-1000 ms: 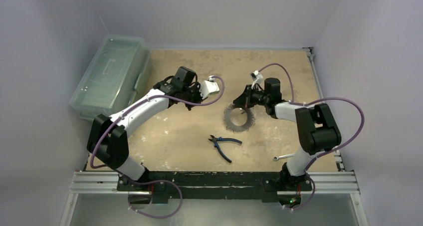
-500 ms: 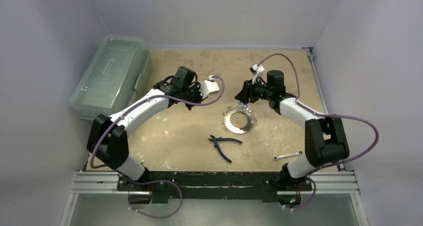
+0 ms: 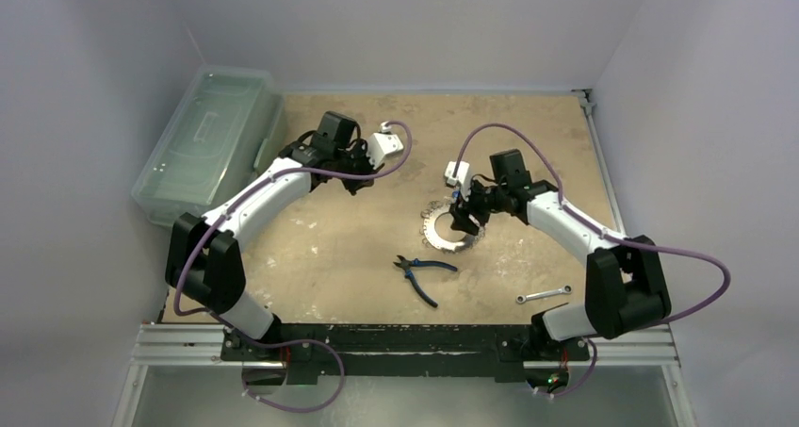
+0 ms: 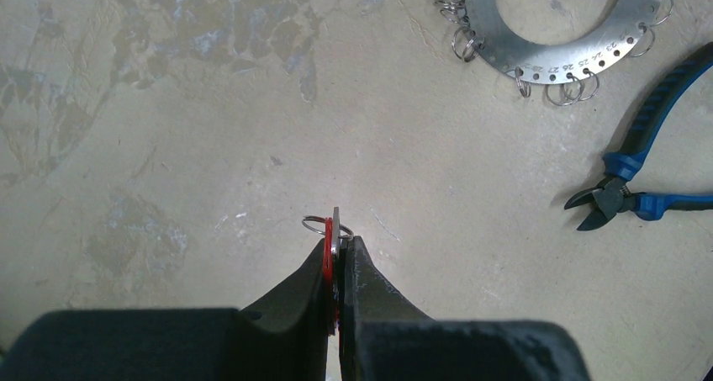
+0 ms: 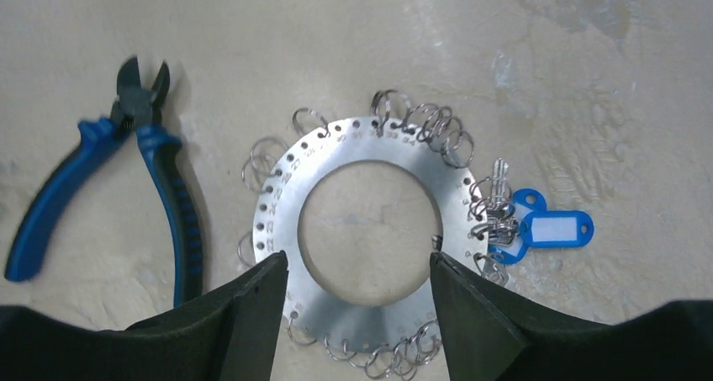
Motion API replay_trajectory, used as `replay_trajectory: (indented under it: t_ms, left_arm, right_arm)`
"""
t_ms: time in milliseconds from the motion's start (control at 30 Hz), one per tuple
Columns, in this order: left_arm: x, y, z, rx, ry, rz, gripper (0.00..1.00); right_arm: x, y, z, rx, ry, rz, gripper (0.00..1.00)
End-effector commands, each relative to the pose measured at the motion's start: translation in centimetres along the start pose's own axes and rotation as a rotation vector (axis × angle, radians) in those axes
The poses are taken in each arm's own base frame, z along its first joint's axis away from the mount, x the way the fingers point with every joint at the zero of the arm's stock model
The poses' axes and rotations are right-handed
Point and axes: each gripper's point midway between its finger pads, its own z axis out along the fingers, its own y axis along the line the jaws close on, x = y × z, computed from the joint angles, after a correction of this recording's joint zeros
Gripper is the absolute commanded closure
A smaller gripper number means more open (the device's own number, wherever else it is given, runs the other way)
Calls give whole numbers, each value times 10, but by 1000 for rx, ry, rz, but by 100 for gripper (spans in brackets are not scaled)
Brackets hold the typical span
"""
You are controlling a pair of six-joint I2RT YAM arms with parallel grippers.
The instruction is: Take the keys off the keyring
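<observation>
- Gripping a red-tagged key (image 4: pixel 334 234), the left gripper (image 4: pixel 339 248) is pinched tight on it, and a small split ring (image 4: pixel 319 222) pokes out just past its fingertips.
- The keyring (image 4: pixel 546 57) lies well ahead and to the right of that gripper. It is a flat silver disc with numbered holes, lying flat on the table (image 4: pixel 168 145).
- The pliers (image 4: pixel 639 171) lie to the right of the left gripper, near the keyring and apart from it.
- The right gripper (image 5: pixel 357 259) hangs over the keyring (image 5: pixel 370 144) with its jaws spread wide, holding nothing.
- One of its fingers (image 5: pixel 252 305) stands over the disc's left rim and the other over its right rim. I cannot tell whether they touch the metal.
- The keys (image 5: pixel 499 179) cluster on the disc's rim just to the right of the right gripper, strung on small rings with blue tags (image 5: pixel 555 228) beside them.
- More small rings hang from holes round the disc's rim.
- The pliers (image 5: pixel 160 179) lie just left of the right gripper, beside the disc.
- In the top view a wrench (image 3: pixel 542 296) lies well behind the right gripper (image 3: pixel 464 221), toward its arm's base.
</observation>
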Motion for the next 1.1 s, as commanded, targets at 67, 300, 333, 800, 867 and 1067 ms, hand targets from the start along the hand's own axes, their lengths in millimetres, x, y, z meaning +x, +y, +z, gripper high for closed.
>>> replay_trajectory:
  t_ms: [67, 300, 333, 800, 867, 1067]
  left_arm:
    - [-19, 5, -10, 1, -71, -24, 100]
    - [-19, 5, -11, 3, -76, -24, 100]
    - [-19, 5, -11, 2, -75, -25, 100]
    - [-18, 6, -13, -5, -79, -22, 100]
    - [-18, 7, -12, -5, -79, -22, 100]
    - [-20, 7, -13, -5, -83, -23, 100]
  right_arm:
    - [23, 19, 1, -146, 65, -262, 29]
    - [49, 32, 16, -218, 152, -366, 25]
    - [51, 32, 19, -218, 160, -372, 25]
    - [81, 43, 29, -330, 262, -382, 27]
    - [86, 45, 30, -341, 281, -377, 29]
    - [86, 46, 38, -295, 313, -411, 42]
